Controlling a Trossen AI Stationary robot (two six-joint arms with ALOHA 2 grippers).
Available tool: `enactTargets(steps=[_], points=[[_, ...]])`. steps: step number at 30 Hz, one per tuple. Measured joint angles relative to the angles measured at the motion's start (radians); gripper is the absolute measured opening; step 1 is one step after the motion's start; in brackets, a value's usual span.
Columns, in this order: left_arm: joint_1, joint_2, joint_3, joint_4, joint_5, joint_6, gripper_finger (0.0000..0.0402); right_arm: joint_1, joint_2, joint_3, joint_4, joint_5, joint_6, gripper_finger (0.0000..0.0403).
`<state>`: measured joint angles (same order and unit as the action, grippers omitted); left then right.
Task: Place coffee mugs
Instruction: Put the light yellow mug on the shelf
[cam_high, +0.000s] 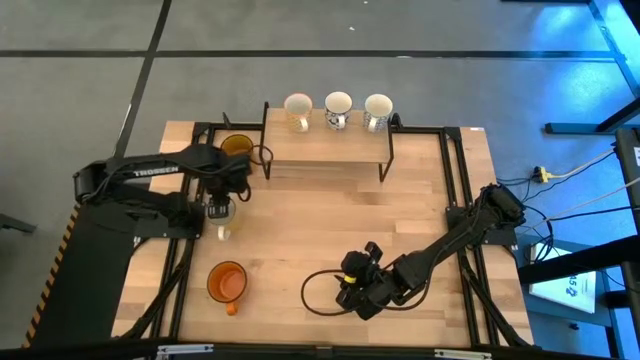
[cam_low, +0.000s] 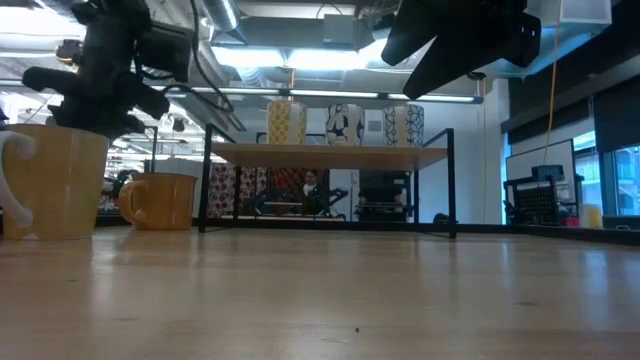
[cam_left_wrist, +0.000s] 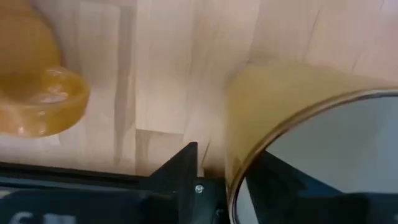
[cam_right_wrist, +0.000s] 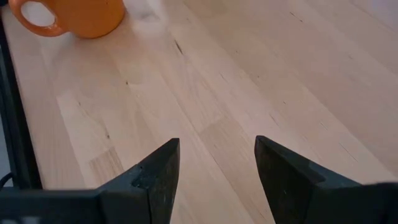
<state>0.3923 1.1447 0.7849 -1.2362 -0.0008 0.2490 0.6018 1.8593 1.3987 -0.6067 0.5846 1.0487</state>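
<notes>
Three white mugs (cam_high: 338, 108) stand on top of the wooden rack (cam_high: 325, 152) at the table's far side; they also show in the low view (cam_low: 345, 124). An amber mug (cam_high: 237, 148) stands on the table just left of the rack. My left gripper (cam_high: 219, 203) is closing on a cream mug (cam_low: 60, 180) on the table's left side. An orange mug (cam_high: 227, 282) stands near the front left. My right gripper (cam_right_wrist: 217, 174) is open and empty above the table's front middle, right of the orange mug (cam_right_wrist: 81, 15). My left gripper straddles the cream mug's rim (cam_left_wrist: 249, 158), with one finger inside the mug and one finger (cam_left_wrist: 180, 168) outside its wall. The fingers come from above, pointing down. The mug is upright, and its bottom (cam_low: 62, 236) appears to rest on the table.
The rack's black metal legs (cam_high: 390, 160) stand on the table, and black rails (cam_high: 455, 190) run along its left and right sides. A black cable loop (cam_high: 320, 295) lies by my right gripper. Bare wood lies between the rack and the front edge.
</notes>
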Motion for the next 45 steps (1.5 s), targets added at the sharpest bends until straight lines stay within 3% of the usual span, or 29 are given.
enactTargets(steps=[7, 14, 22, 26, 28, 31, 38, 45], points=[[0.0, 0.037, 0.0, 0.008, 0.008, 0.022, 0.002, 0.0, 0.0, 0.0, 0.0, 0.007, -0.002, 0.0193], [-0.001, 0.039, 0.051, 0.007, 0.114, -0.074, 0.0019, 0.0, -0.022, 0.0, -0.036, 0.046, -0.036, 0.0193], [-0.021, 0.033, 0.267, 0.028, 0.143, -0.29, 0.0019, 0.0, -0.162, 0.002, -0.063, 0.306, -0.183, 0.0193], [-0.037, 0.033, 0.33, 0.131, 0.143, -0.395, 0.0019, -0.009, -0.187, 0.002, -0.002, 0.452, -0.336, 0.0193], [-0.043, 0.033, 0.333, 0.182, 0.15, -0.444, 0.0019, -0.028, -0.187, 0.002, 0.054, 0.476, -0.426, 0.0193], [-0.056, 0.034, 0.333, 0.253, 0.156, -0.51, 0.0019, -0.069, -0.187, 0.002, 0.125, 0.443, -0.549, 0.0193], [-0.112, 0.048, 0.333, 0.387, 0.161, -0.642, 0.0019, -0.186, -0.187, 0.002, 0.285, 0.231, -0.795, 0.0193], [-0.128, 0.048, 0.333, 0.407, 0.127, -0.711, 0.0019, -0.242, -0.14, 0.002, 0.466, 0.122, -1.033, 0.0193]])
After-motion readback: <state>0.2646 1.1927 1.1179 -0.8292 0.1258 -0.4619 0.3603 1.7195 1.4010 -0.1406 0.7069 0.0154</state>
